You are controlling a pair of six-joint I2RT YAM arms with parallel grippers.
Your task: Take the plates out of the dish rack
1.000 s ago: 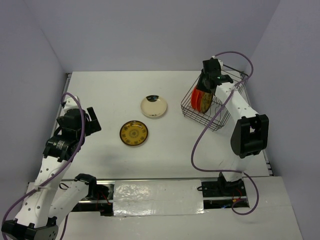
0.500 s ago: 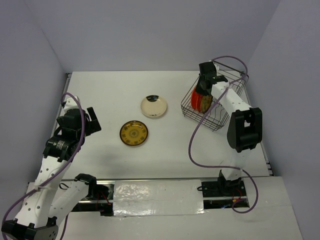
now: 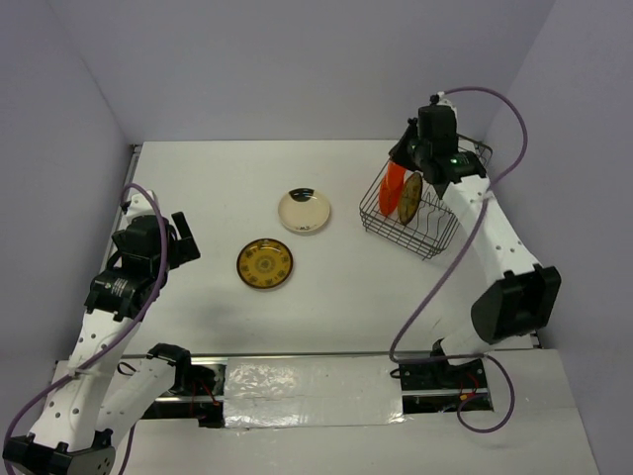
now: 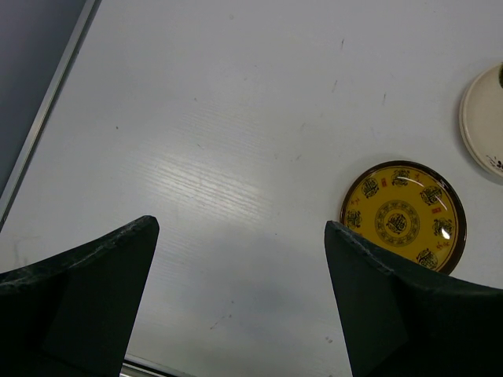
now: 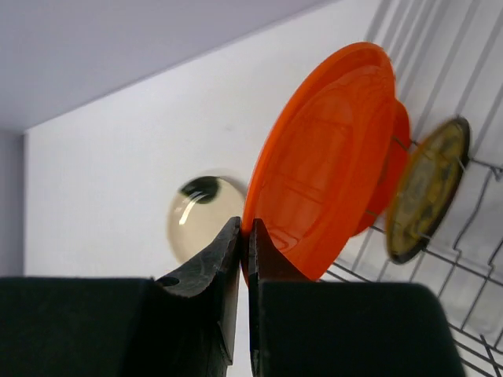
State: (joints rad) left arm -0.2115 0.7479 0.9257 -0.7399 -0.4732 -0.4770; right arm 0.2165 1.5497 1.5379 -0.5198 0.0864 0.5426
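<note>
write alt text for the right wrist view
The gripper is shut on the rim of an orange plate that stands on edge. To its right a brown plate stands in the wire rack. A cream plate lies on the white table behind.

The white desk (image 3: 198, 188) carries 3 things. 2 plates lie flat on it, face up, near its middle. One is a cream plate (image 3: 304, 211) with a dark spot at its far rim. The other is a yellow plate (image 3: 264, 264) with a dark brown rim and pattern, nearer and a little to the left. The 2 sit near each other without touching. The dark wire dish rack (image 3: 435, 223) stands toward the far right corner, set at an angle to the desk's edges and well apart from both plates. In the left wrist view, faint scuffs and specks mark the desk's surface.
</note>
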